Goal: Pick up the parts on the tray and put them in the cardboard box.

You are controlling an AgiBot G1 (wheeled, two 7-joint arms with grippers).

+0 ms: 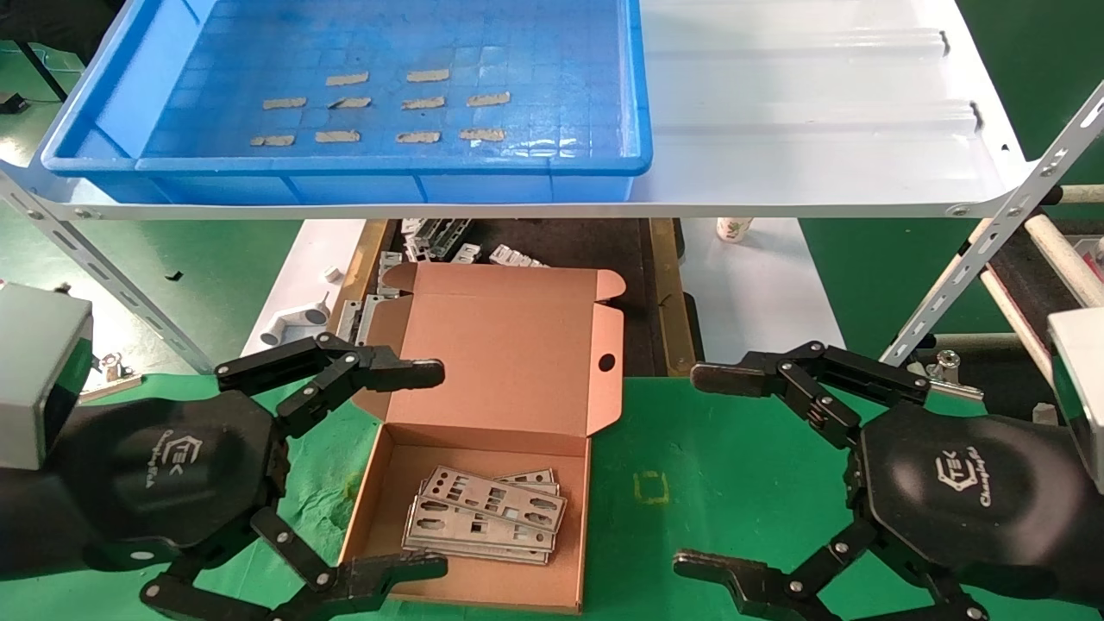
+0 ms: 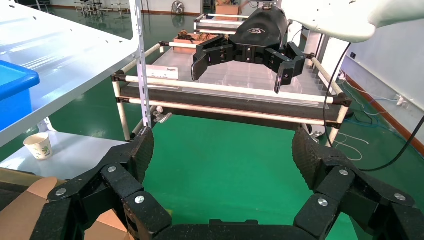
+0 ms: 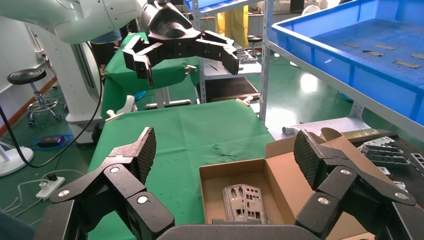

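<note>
Now parts stacked flat inside box, lid up; tray on shelf beyond box, only tape strips on floor; left gripper spread wide over box's left wall; right gripper wide, right of box

About 4 parts, 1 cardboard box, 1 tray.

Parts in cardboard box; right gripper right of it (jaws wide).
</note>
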